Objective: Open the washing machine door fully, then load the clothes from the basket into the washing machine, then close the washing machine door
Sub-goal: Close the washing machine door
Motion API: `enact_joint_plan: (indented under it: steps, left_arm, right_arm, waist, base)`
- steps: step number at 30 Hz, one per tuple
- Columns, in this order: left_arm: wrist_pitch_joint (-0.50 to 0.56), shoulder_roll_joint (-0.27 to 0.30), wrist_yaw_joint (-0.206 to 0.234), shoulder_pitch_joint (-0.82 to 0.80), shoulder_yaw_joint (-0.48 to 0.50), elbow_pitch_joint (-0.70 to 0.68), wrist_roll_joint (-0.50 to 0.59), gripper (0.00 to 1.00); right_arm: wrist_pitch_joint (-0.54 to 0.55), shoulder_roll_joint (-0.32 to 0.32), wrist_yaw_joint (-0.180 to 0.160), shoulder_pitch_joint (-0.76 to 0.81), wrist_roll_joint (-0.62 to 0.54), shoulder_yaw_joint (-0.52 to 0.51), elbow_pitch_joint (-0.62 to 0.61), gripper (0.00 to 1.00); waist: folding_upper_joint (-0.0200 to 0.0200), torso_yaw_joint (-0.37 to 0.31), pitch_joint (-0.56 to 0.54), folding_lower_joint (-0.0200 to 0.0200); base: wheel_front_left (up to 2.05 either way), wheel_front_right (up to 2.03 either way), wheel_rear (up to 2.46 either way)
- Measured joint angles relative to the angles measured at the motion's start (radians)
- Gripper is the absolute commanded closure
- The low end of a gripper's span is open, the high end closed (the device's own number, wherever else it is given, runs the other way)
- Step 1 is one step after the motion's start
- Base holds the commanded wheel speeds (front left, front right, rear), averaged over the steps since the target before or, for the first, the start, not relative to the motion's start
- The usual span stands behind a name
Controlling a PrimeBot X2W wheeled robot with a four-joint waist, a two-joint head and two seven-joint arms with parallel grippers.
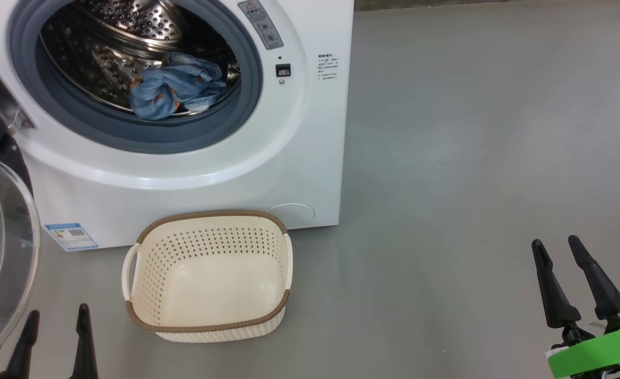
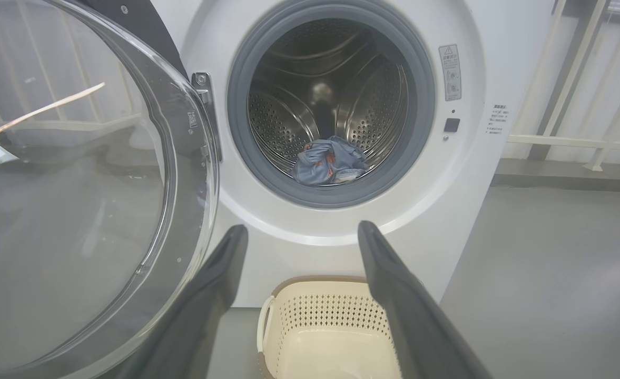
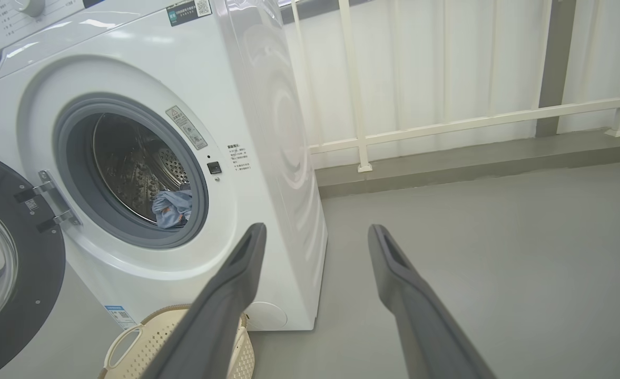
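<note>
Soft, even light keeps all three views bright and sharp, with only a faint shadow on the floor under the basket in front of the washing machine. Left of the washing machine, the washing machine door carries pale reflections and one bright streak, while the drum glints around a dark far end. To the machine's right, the wide wrist lens bows the railing.

Smooth grey floor. White railing stands on a raised grey kerb along the floor's far edge.
</note>
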Motion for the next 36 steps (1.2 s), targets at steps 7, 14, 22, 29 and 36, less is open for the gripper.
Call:
enact_joint_plan:
  steps: [7,14,22,29,36]
  left_arm:
    - [0.000,-0.010,0.000,0.000,0.001,-0.002,0.000,0.00]
    - [0.000,-0.025,0.002,0.000,0.015,-0.012,-0.002,0.00]
    - [0.000,-0.047,0.011,0.000,0.038,-0.021,-0.011,0.00]
    - [0.000,-0.066,0.012,0.001,0.058,-0.027,-0.011,0.00]
    - [0.000,-0.077,0.020,0.002,0.080,-0.029,-0.010,0.00]
  right_arm:
    - [0.000,0.002,0.000,0.000,0.000,0.006,-0.002,0.00]
    - [0.000,0.003,0.000,-0.001,0.000,0.035,-0.002,0.00]
    - [0.000,0.008,0.000,-0.010,0.000,0.083,0.007,0.00]
    - [0.000,0.006,0.000,-0.054,0.000,0.137,0.018,0.00]
    - [0.000,0.006,0.000,-0.070,0.000,0.166,0.034,0.00]
  waist:
    - [0.0000,0.028,0.003,0.0000]
    - [0.0000,0.075,0.010,0.0000]
    - [0.0000,0.151,0.020,0.0000]
    - [0.0000,0.228,0.026,0.0000]
    - [0.0000,0.301,0.027,0.0000]
  base:
    - [0.00,0.00,0.00]
    - [0.00,0.00,0.00]
    - [0.00,0.00,0.00]
    - [0.00,0.00,0.00]
    - [0.00,0.00,0.00]
